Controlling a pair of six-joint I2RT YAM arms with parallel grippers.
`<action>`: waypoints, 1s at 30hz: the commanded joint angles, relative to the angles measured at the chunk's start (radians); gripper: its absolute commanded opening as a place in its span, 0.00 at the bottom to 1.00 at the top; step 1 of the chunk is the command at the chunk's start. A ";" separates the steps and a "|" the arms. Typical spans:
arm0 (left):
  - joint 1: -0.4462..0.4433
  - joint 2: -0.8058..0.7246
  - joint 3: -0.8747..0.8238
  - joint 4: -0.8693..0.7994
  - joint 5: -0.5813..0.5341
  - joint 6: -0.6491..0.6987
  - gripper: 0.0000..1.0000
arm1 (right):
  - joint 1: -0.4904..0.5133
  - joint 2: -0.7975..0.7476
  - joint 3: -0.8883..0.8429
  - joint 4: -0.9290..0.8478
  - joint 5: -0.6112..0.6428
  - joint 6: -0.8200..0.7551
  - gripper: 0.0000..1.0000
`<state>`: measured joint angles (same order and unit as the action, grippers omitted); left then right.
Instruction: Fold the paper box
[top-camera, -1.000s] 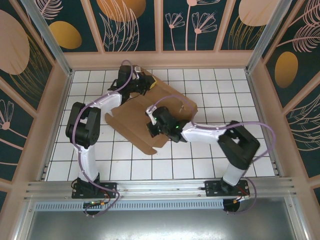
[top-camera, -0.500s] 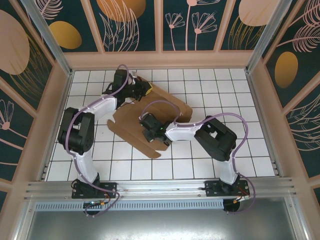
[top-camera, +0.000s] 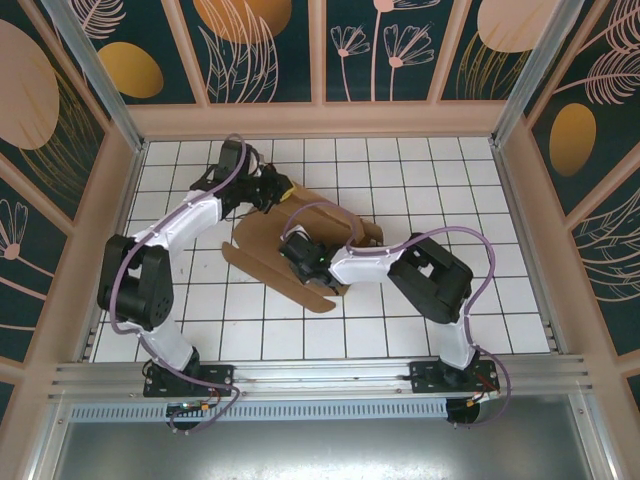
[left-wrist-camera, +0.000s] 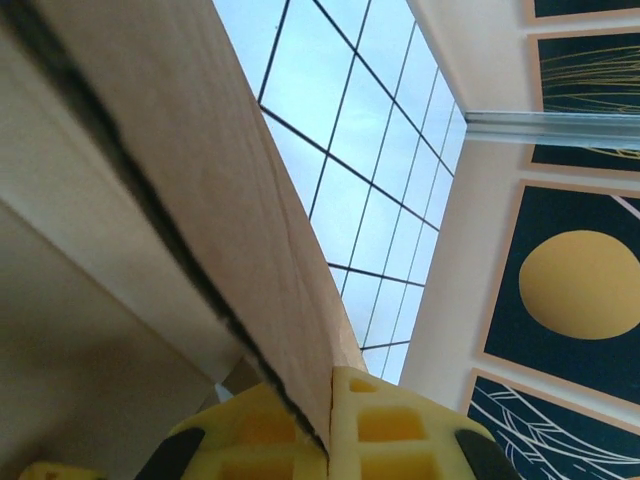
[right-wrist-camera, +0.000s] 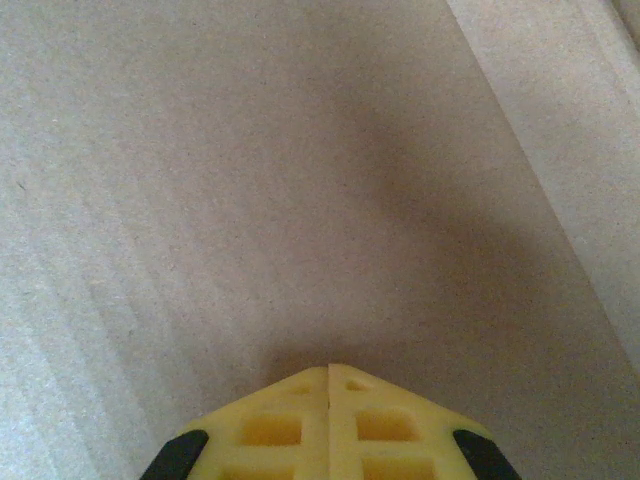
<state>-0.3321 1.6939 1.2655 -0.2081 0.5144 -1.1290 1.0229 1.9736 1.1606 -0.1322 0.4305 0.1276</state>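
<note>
Paper box (top-camera: 262, 252) of brown cardboard is being clamped at its far edge by the left gripper (left-wrist-camera: 328, 400); the right gripper (right-wrist-camera: 328, 382), closed empty, is being aimed at its middle.

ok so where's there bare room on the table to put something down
bare tiles on the far right of the table, between the box and the right wall, and the near strip in front of the box. crowded middle-left: the left claw is pinching the box's far edge and the right claw, shut, sits over its panel.
</note>
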 joint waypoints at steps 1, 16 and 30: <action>0.010 -0.026 -0.046 -0.118 -0.076 0.040 0.00 | 0.011 0.007 -0.053 -0.094 0.050 -0.026 0.00; 0.009 -0.082 -0.215 -0.114 -0.091 0.009 0.00 | 0.048 -0.036 -0.122 -0.028 0.001 -0.084 0.15; 0.009 -0.097 -0.353 -0.033 -0.100 -0.032 0.00 | 0.116 -0.178 -0.236 0.127 -0.088 -0.208 0.52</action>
<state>-0.3317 1.5517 0.9676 -0.1879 0.5224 -1.1557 1.0954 1.8523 0.9779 -0.0078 0.4534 -0.0494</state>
